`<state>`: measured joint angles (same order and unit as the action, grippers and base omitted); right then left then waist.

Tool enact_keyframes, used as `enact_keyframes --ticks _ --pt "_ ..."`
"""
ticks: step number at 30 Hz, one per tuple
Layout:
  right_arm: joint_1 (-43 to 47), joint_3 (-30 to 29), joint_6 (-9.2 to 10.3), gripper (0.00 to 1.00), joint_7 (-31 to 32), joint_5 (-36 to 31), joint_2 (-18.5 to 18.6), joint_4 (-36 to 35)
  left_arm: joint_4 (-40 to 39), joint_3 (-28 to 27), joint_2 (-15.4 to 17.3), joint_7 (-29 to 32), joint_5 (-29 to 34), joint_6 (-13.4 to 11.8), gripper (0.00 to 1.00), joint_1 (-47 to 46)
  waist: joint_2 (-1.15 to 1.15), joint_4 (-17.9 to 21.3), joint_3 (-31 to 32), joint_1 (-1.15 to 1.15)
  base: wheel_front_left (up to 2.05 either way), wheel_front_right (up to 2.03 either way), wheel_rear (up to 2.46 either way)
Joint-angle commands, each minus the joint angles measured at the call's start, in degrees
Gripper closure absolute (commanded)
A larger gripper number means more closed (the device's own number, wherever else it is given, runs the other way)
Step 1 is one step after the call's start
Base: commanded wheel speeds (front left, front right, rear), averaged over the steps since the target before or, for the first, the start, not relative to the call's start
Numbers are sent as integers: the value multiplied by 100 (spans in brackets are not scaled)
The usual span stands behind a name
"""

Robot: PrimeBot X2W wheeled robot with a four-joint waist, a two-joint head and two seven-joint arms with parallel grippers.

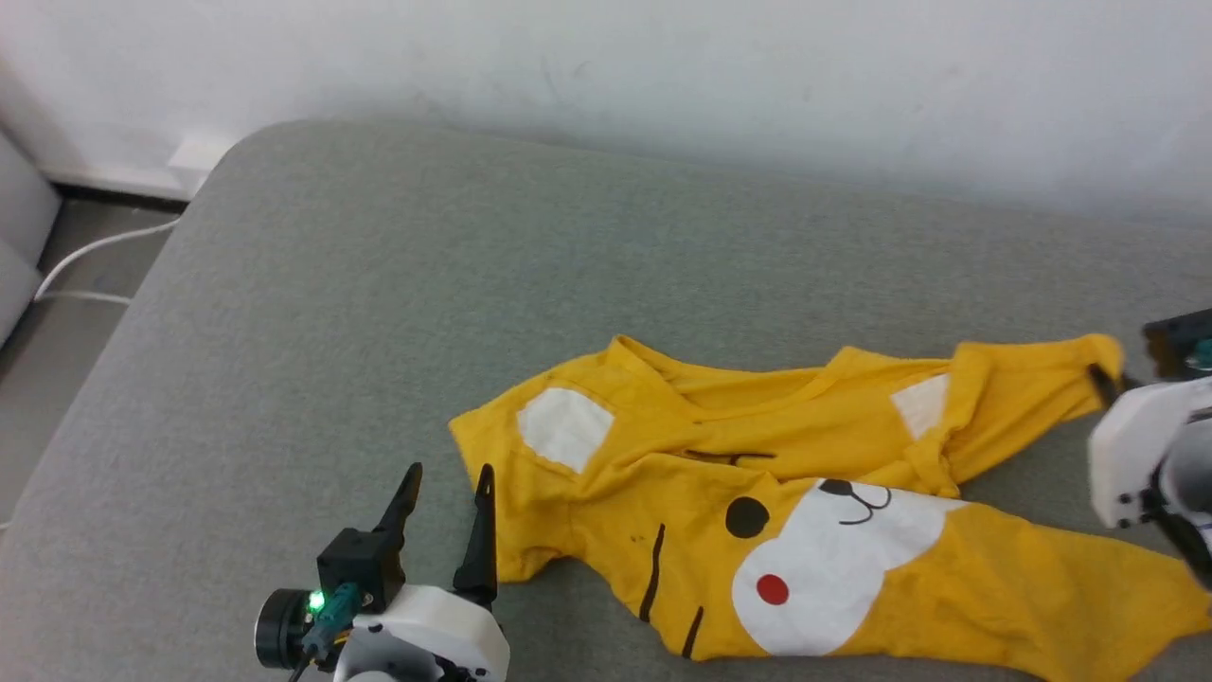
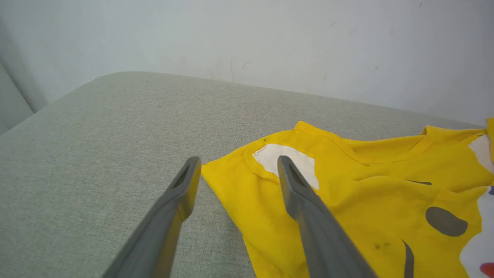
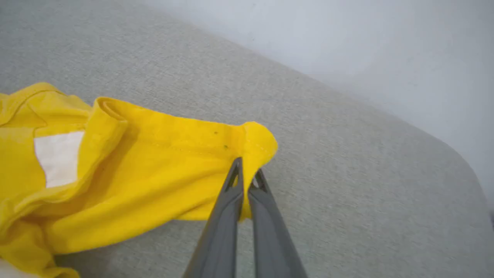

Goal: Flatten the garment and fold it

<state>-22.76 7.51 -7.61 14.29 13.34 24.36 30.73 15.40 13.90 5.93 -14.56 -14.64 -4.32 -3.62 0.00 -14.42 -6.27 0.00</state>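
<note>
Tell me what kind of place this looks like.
Probably a home-like room: a grey fabric-covered cushion like a sofa or bed, against a plain white wall, with a white cable on the floor beside it.

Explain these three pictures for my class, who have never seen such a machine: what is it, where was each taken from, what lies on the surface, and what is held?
This is a robot with two arms, each ending in a two-fingered gripper. The wide picture comes from a camera on its head, looking down. The other two come from wrist cameras looking along the fingers. A crumpled yellow T-shirt with a cartoon face lies on a grey cushion. The left gripper is open over one sleeve's edge, holding nothing. The right gripper is shut, pinching the other sleeve's edge.
</note>
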Motion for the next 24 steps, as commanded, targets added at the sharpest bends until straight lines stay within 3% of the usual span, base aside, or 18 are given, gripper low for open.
enact_keyframes --ticks 1,8,14,15,16,20,24 --pt "159 -194 12 100 -119 -81 189 -169 -9 -9 27 13 -42 -43 0 31 0 427 199 0 0 0 0" --pt "625 -913 12 100 -298 -202 414 -383 15 20 41 67 -78 -45 0 -19 0 770 151 0 0 0 0" --pt "1073 -1316 12 100 -451 -336 251 42 111 79 41 158 -109 -27 0 -125 0 957 57 0 0 0 0" --pt "1106 -1337 12 53 -487 -383 211 109 137 88 40 189 -121 -21 0 -137 0 983 53 0 0 0 0" --pt "1122 -1374 12 0 -519 -416 159 171 169 96 45 227 -131 -16 0 -150 0 1011 54 0 0 0 0" --pt "1072 -1440 12 0 -833 -448 -136 9 309 99 104 422 -173 -19 0 -158 0 1175 122 0 0 0 0" --pt "1145 -1299 12 0 -1106 -328 -398 -691 291 200 133 682 -236 100 0 -169 0 1342 189 0 0 0 0"
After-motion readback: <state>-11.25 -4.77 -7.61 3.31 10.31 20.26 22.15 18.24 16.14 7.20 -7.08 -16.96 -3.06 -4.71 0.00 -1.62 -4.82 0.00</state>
